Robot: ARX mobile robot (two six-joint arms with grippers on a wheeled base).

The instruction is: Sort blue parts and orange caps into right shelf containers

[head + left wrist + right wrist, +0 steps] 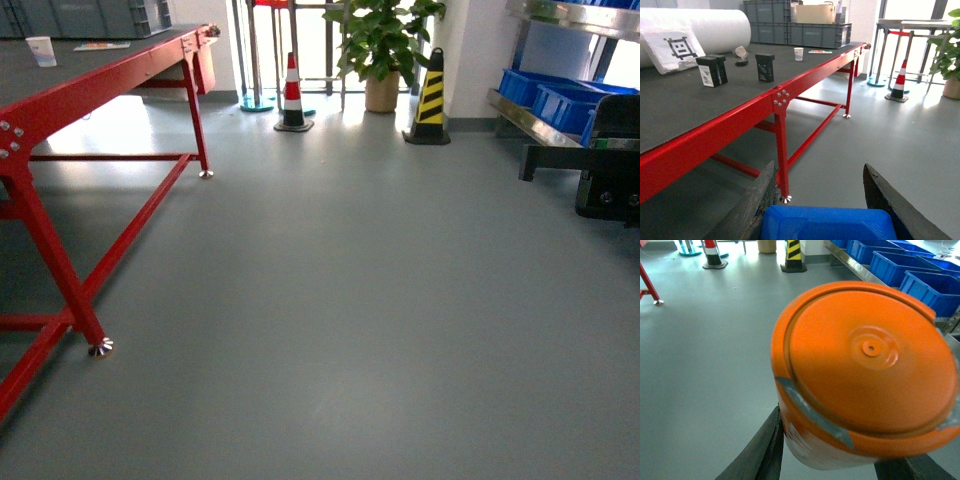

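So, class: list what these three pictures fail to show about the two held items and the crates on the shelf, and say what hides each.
- Blue part, left wrist view: the bottom edge cuts it off, so its shape is unknown.
- Orange cap, right wrist view: its side print is blurred and turned away.
- Right pincer: the cap covers most of it.
- Blue crates, head view: cut by the right edge, insides unseen.
- Neither pincer shows in the head view.

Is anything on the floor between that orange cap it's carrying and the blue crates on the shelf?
Nothing visible. The right hand holds the orange cap, and bare grey floor runs to the blue crates at right. The cones stand off by the far wall.
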